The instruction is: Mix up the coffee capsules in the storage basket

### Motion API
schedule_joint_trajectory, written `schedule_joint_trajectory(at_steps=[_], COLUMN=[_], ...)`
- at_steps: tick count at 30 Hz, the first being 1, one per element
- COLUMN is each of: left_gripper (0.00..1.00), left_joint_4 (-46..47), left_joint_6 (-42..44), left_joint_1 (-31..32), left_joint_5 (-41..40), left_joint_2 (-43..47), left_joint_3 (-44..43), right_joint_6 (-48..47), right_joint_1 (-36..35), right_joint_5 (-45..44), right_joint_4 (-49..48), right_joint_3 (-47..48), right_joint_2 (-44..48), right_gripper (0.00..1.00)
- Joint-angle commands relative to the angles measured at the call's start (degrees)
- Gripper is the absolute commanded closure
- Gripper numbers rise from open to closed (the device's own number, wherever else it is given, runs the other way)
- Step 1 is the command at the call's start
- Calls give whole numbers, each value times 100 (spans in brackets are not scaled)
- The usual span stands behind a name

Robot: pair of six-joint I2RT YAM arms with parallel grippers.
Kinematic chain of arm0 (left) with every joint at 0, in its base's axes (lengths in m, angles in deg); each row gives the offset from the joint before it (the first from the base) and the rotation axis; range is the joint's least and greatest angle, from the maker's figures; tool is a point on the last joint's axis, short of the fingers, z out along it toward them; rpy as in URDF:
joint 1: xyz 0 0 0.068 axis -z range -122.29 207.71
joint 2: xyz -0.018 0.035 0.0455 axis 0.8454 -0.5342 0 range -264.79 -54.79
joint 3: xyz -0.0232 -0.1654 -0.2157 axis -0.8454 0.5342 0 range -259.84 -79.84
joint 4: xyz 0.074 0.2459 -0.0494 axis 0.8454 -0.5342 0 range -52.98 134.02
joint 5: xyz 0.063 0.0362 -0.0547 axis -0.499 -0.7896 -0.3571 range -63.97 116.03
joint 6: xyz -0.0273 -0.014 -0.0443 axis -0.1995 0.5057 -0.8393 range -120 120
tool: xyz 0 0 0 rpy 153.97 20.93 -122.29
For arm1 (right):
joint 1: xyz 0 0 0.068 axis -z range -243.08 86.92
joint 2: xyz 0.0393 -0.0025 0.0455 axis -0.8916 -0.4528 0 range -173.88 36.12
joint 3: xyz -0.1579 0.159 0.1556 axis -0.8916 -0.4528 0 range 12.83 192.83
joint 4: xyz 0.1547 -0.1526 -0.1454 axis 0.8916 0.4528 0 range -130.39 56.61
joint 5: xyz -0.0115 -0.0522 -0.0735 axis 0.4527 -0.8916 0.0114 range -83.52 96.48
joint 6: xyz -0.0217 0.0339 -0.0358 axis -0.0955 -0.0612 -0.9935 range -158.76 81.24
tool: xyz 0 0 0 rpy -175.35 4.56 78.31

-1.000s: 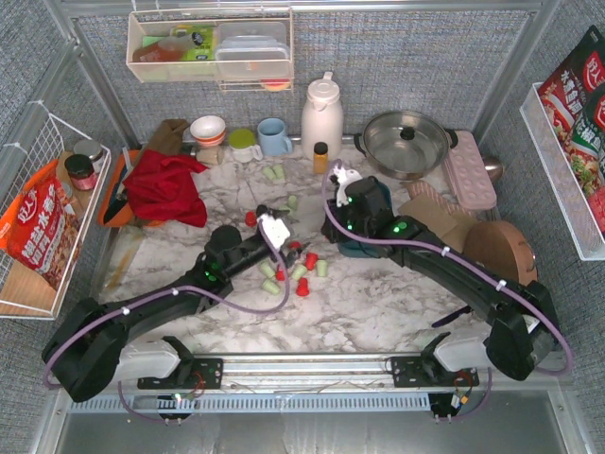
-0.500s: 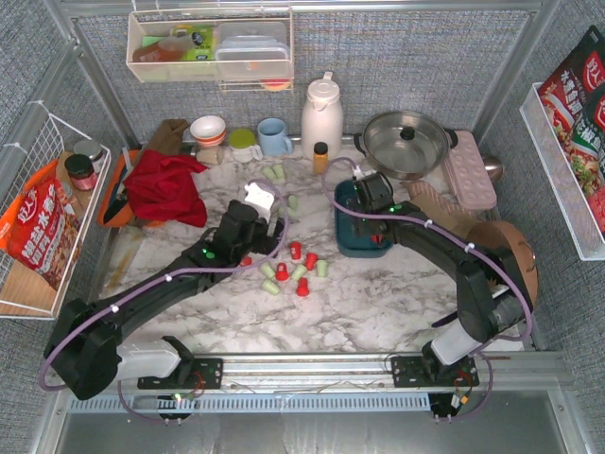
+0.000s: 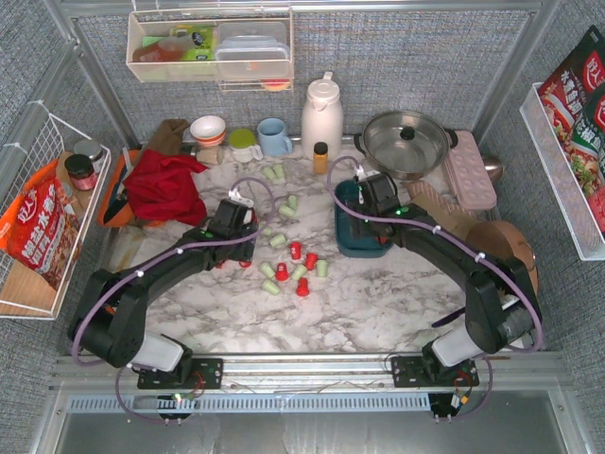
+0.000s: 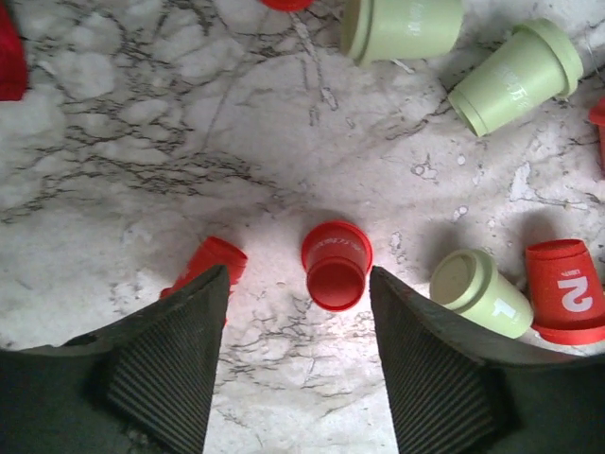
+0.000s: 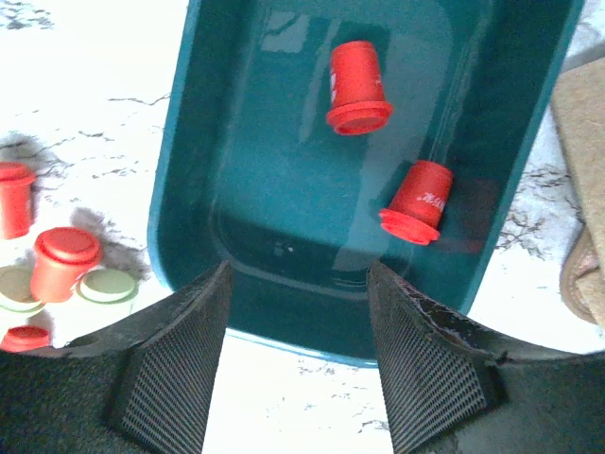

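The left claw (image 4: 298, 276) stands spread, low over the bench (image 4: 113, 189). A red capsule (image 4: 336, 266) lies between its fingers, touched by neither. Another red capsule (image 4: 210, 265) sits just beside the left finger, and mint-green capsules (image 4: 473, 291) lie near. The right claw (image 5: 296, 274) is spread too and empty, hanging over the near rim of the storage basket (image 5: 203, 189), where only two red capsules (image 5: 357, 87) lie. I'd say the job is barely begun. I see no green in the basket, and most of the coffee capsules (image 3: 295, 251) lie scattered on the bench between the arms, left of the basket.
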Motion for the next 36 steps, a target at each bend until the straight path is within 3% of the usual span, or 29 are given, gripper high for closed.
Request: schedule_joint_trajectory(at_steps=[1,5,20,27,32,36], left_gripper=[33,42,60,76,76,79], left_joint_4=[-62,-89,-549,-322,868,2675], left_joint_6=[-153,-148,3,233,429,827], left_joint_1=[-99,-99,-99,-102,-82,-65], left_joint_5=[657,1016,736,1478,2187,3065], left_joint_2=[-167,-335,-809,-541,483,1749], left_joint_3=[-79,-151,-378,-415,181,1228], right_joint_6=[55,5,31,63,237,538], right_joint_1=[1,-1,-8,-29,-101,-177], right_joint_5=[298,372,576,686,1162,1880], right_joint_4=[-43,-16,-54,45,-45,-365], right_joint_3=[-87,-112,-147,-91,-91,-83], right_joint_2=[159,212,198,380,782,1086], right_gripper=[37,37,37,37,37,36])
